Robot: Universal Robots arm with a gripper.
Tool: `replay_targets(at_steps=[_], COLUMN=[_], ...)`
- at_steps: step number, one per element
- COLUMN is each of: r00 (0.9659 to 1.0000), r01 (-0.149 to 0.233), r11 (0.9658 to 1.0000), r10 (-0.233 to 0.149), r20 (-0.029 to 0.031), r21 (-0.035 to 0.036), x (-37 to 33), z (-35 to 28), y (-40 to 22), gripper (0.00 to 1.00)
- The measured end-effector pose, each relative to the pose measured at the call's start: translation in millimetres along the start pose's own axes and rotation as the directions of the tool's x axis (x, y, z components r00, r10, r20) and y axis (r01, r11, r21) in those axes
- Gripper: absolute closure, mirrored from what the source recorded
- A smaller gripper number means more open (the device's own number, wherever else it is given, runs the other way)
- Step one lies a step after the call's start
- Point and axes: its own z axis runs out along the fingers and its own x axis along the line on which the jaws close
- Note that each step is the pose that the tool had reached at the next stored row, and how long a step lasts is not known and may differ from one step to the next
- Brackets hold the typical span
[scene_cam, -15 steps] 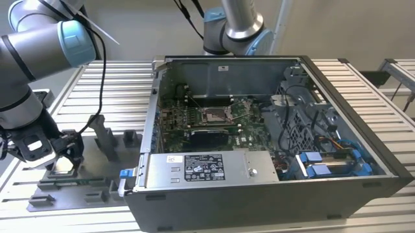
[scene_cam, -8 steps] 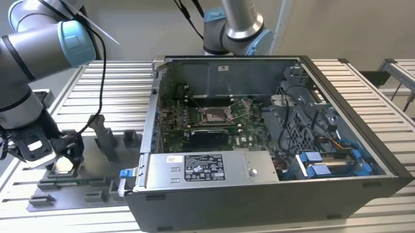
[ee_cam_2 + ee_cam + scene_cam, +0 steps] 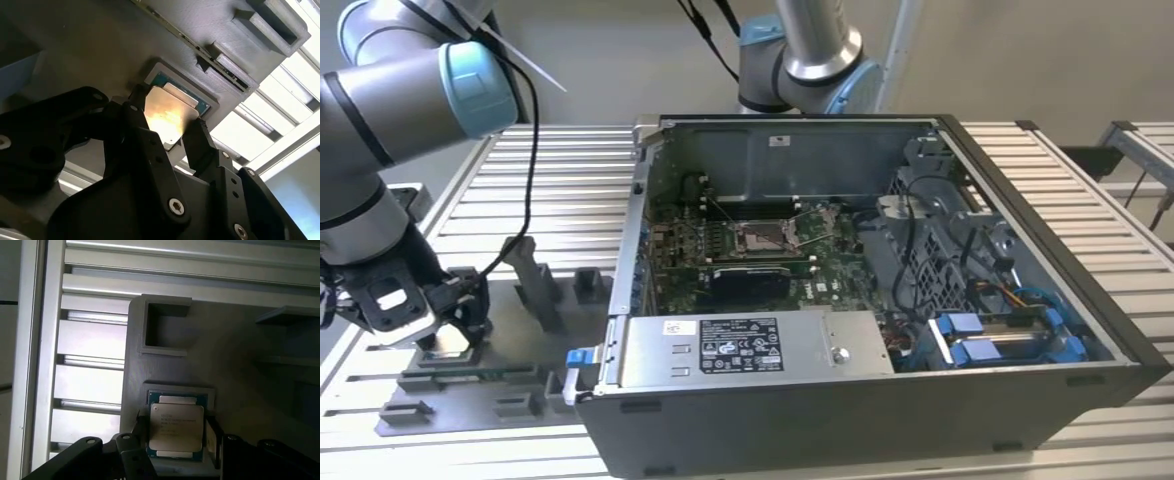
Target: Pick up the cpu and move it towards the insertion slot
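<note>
The cpu [image 3: 448,346], a flat square chip with a silvery top, lies in a shallow recess of the grey tray [image 3: 507,385] at the exterior view's left. My gripper [image 3: 443,338] is down over it. In both wrist views the black fingers [image 3: 196,137] sit against two opposite edges of the cpu [image 3: 170,117] [image 3: 176,427], shut on it, while the chip looks level with its recess. The insertion slot [image 3: 761,237], a shiny metal frame with a pale centre, lies on the board inside the opened computer case, well off toward the exterior view's right of the gripper.
The open computer case [image 3: 1014,390] has tall walls around the board. A silver box with a white label [image 3: 720,345] sits at its front. Upright grey tray blocks [image 3: 540,285] stand between gripper and case. A second arm [image 3: 801,50] rises behind the case. The slatted table [image 3: 90,345] surrounds the tray.
</note>
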Motion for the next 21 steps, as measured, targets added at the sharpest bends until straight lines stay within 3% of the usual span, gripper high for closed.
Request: replay_targets(at_steps=[3, 9, 10, 21], r00=[1.0, 1.0, 1.0, 1.0], r01=[0.0, 0.0, -0.001, -0.001], r11=[1.0, 1.0, 1.0, 1.0], r10=[0.0, 0.0, 0.001, 0.001], r20=[0.0015, 0.0001, -0.0002, 0.0004], r21=[-0.0009, -0.0001, 0.0001, -0.0033], x=[-0.3, -0.4, -0.3, 0.6], z=[-5.1, -33.1, -34.9, -34.8], y=[0.2, 1.3, 1.4, 1.5], gripper=[1.0, 1.0, 1.0, 1.0])
